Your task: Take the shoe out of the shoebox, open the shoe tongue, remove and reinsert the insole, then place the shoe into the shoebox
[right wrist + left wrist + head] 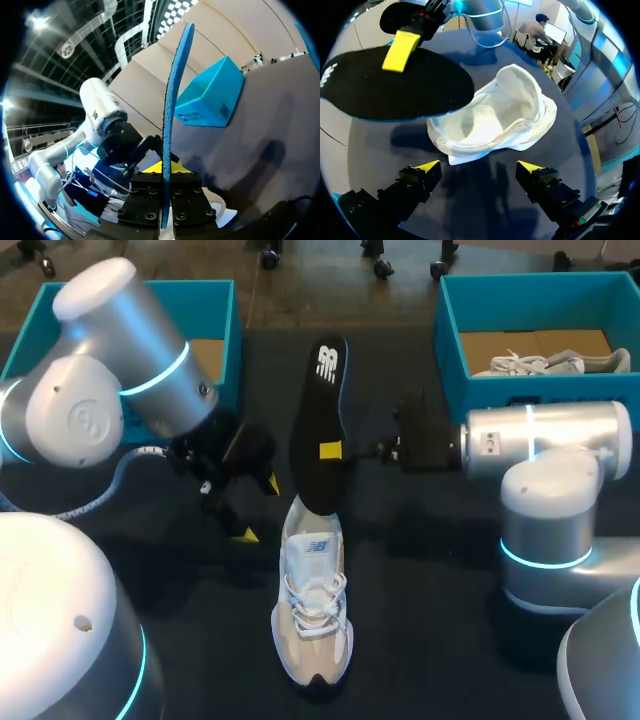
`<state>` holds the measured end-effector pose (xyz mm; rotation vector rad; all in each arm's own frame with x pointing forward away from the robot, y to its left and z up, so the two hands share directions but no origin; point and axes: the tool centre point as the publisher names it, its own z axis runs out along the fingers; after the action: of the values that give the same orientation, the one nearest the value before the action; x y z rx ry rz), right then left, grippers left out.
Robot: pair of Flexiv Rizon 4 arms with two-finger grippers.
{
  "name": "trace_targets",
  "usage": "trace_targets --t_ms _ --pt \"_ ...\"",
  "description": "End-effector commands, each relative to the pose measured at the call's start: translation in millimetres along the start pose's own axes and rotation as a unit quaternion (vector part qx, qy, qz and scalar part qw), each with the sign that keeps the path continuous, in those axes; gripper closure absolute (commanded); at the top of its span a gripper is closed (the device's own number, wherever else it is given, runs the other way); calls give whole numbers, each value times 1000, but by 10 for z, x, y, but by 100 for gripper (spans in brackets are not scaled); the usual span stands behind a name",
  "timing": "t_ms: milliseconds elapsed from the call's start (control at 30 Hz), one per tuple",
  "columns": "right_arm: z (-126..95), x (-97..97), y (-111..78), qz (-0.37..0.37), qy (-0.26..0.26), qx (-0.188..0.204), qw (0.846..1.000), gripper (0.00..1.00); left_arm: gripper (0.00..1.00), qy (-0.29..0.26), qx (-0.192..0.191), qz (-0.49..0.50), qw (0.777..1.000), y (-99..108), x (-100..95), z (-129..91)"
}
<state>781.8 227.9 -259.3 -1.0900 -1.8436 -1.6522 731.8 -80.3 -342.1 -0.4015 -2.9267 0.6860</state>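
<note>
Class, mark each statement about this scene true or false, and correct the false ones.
1. The right hand grips the black insole. True.
2. The left hand is shut on the shoe. False: it is open, beside the shoe and not touching it.
3. Both shoeboxes are empty. False: the right shoebox holds a second shoe.
4. The shoe on the table has its laces facing up. True.

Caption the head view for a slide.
Right gripper holds the insole over the shoe; left gripper open beside it.
</note>
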Motion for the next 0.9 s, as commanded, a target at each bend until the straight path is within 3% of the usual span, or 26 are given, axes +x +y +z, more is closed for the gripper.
trace_targets --t_ms 33,500,900 --pt "71 -7 -28 -9 13 -17 1000 100 0 3 6 3 1000 15 40 55" --pt "141 -37 -39 -12 1 -12 1000 100 0 10 -1 15 1000 -4 72 90" --pt "160 -93 -70 -53 24 -19 998 100 0 8 18 22 1000 -11 114 124"
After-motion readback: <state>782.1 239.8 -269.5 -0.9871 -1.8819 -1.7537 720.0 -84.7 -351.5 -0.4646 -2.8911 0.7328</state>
